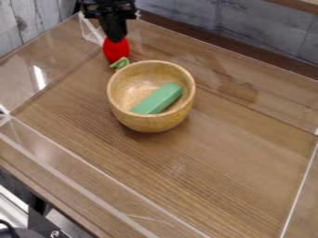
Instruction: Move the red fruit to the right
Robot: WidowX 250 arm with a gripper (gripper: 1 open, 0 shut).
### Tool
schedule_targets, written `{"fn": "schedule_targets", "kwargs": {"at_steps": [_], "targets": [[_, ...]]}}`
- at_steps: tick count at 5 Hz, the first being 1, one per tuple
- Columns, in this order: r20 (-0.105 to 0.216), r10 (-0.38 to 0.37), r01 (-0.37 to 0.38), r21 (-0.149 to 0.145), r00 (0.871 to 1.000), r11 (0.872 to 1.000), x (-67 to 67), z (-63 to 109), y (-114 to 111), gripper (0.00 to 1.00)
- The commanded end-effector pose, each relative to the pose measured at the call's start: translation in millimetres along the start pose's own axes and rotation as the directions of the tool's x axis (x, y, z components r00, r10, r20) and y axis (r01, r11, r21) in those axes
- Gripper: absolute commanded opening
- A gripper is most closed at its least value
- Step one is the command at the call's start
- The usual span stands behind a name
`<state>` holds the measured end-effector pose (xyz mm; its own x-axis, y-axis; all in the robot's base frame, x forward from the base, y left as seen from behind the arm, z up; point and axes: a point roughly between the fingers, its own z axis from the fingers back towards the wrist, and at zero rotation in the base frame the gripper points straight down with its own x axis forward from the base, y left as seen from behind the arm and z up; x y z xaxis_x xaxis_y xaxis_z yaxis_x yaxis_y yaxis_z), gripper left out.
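Just beyond the wooden bowl [121,80], the tool [114,35] is at the small, bright red fruit [115,49], green leaves lowermost.

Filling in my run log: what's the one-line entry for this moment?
phase: grasp | jaws: at red fruit | fruit: on table, behind wooden bowl | moved right: not yet
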<state>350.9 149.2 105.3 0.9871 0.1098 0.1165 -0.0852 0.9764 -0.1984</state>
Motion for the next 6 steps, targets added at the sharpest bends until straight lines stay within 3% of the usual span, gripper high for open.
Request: {"fn": "schedule_targets", "kwargs": {"at_steps": [1,2,3,4,5,6], "targets": [[0.112,-0.011,0.01,0.011,0.994,1.0,12.7,60.0,-24,0.0],[0.107,0.029,-0.031,0.023,0.994,0.999,14.0,54.3,-32,1.0],[0.105,0.047,-0.048,0.007,0.993,0.999,18.3,45.4,-61,0.0],[0.113,0.138,-0.141,0.019,0.984,0.99,17.6,33.2,-55,1.0],[0.135,0.245,-0.253,0.041,0.96,0.967,19.3,27.5,-33,1.0],[0.134,0.257,-0.266,0.055,0.957,0.962,19.1,27.5,-23,1.0]]}}
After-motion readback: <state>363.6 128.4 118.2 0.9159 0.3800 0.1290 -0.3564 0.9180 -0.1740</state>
